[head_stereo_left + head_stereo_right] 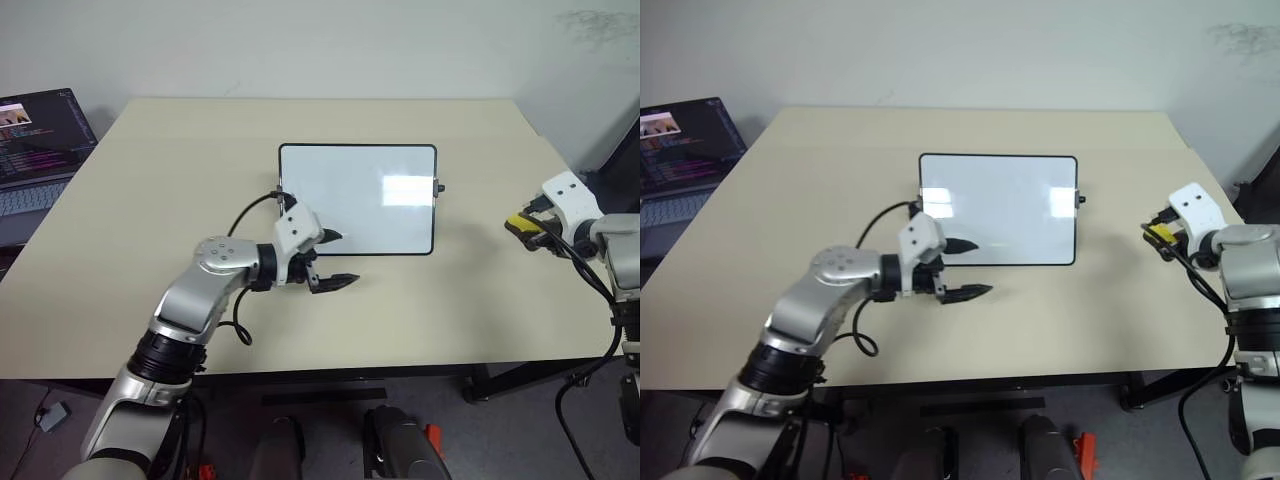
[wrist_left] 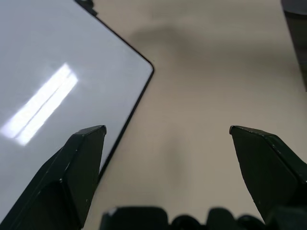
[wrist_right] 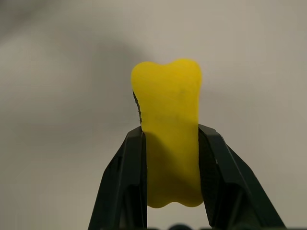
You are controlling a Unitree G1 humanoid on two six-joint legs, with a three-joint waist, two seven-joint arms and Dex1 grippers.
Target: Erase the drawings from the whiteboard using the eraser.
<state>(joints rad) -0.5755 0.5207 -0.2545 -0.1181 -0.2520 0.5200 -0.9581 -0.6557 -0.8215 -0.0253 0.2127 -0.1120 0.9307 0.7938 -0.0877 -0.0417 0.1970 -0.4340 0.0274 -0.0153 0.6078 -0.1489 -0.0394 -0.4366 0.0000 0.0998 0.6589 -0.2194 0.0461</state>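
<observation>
Right gripper (image 3: 170,143) is clamped on the eraser (image 3: 169,124), right of the wiped-looking whiteboard (image 1: 357,200); setting-down is judged next.

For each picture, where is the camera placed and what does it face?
Both eye views: on the head, looking down over the table, whiteboard and both arms.
Left wrist view: on the left arm, along the open left gripper at a whiteboard corner.
Right wrist view: on the right arm, along the right gripper pinching the yellow eraser.
Left wrist and eye views share the whiteboard.
</observation>
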